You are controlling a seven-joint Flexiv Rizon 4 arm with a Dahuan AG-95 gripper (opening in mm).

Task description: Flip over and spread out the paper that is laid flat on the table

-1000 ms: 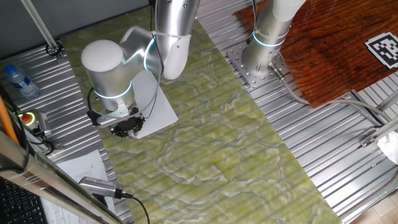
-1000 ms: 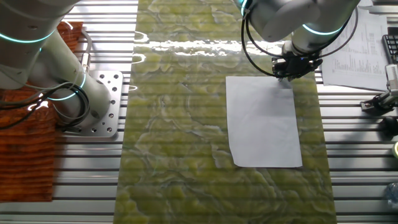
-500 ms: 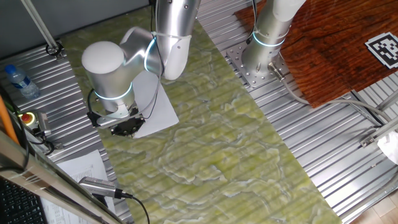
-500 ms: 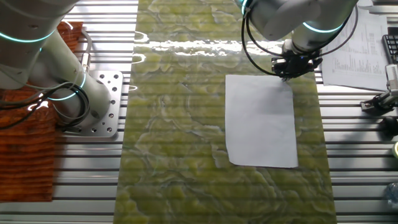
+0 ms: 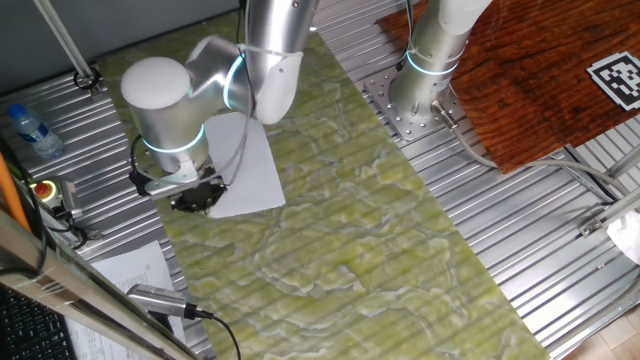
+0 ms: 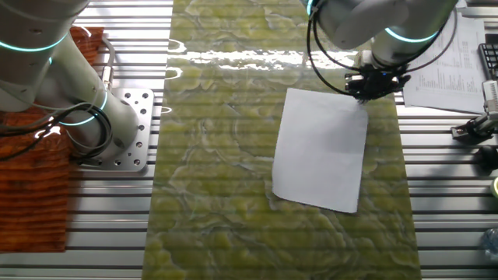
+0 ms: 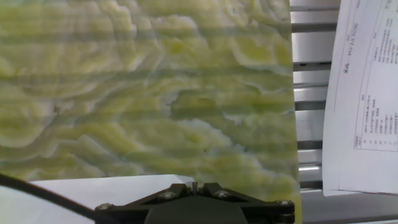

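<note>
The blank white paper (image 6: 320,148) lies on the green-yellow marbled mat of the table (image 6: 218,155), skewed, with one corner raised at the gripper. My gripper (image 6: 364,93) is at that corner by the mat's edge, jaws closed together on the sheet's corner. In one fixed view the gripper (image 5: 195,203) sits at the near corner of the paper (image 5: 245,165), and the arm hides part of the sheet. In the hand view the shut gripper (image 7: 194,185) is at the bottom edge, with the paper (image 7: 93,190) at lower left over the mat (image 7: 124,93).
A printed text sheet (image 6: 455,54) lies on the ribbed metal panel beside the mat, also in the hand view (image 7: 370,93). A second arm's base (image 5: 420,90) stands on the other side, by a reddish wood-grain board (image 5: 540,70). A water bottle (image 5: 30,130) lies far left.
The gripper has moved slightly outward with the paper's corner. The sheet has turned on the mat, its free end swinging away from the printed sheet's side.
</note>
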